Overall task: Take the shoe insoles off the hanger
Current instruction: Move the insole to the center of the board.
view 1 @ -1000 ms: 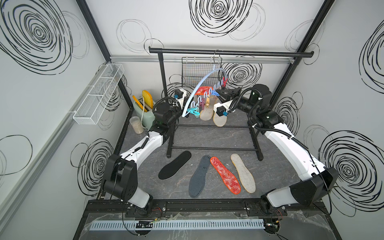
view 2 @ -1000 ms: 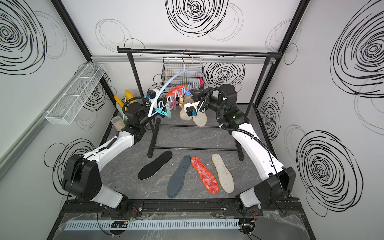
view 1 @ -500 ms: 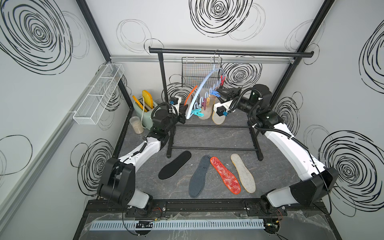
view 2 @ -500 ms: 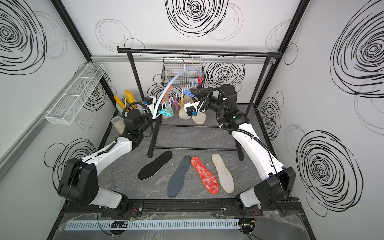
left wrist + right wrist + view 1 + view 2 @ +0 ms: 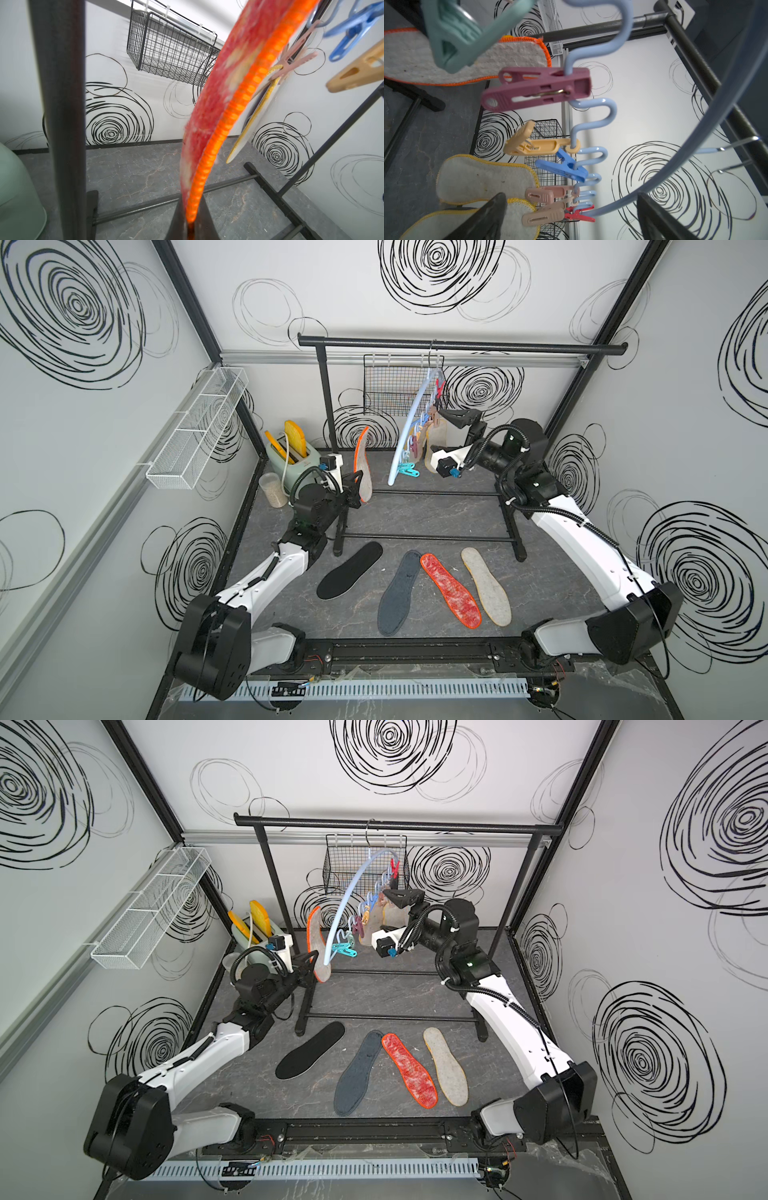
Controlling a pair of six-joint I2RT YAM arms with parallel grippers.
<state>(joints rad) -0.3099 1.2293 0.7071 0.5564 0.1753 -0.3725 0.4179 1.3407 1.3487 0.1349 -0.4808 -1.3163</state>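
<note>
The pale blue hanger (image 5: 409,435) (image 5: 347,898) hangs tilted from the black rail, its wavy bar (image 5: 609,116) carrying coloured pegs. Two yellow-edged shoe insoles (image 5: 434,443) (image 5: 483,178) are still clipped to it. My left gripper (image 5: 357,489) (image 5: 191,226) is shut on the heel end of a red, orange-edged insole (image 5: 363,464) (image 5: 218,114), held upright and free of the pegs. My right gripper (image 5: 446,431) (image 5: 571,195) stands open beside the hanger's pegs, gripping nothing. Black (image 5: 350,576), grey-blue (image 5: 398,593), red (image 5: 451,591) and beige (image 5: 485,585) insoles lie on the floor.
The black rail (image 5: 457,349) and its base bars cross the back of the floor. A black wire basket (image 5: 395,393) hangs behind the hanger. A mint-green toaster (image 5: 291,456) and a clear cup (image 5: 272,489) stand at the back left, under a white wire shelf (image 5: 195,427).
My left gripper has pulled the orange-edged insole off its peg and drawn it down and left. The hanger has swung back. My right gripper has opened.
</note>
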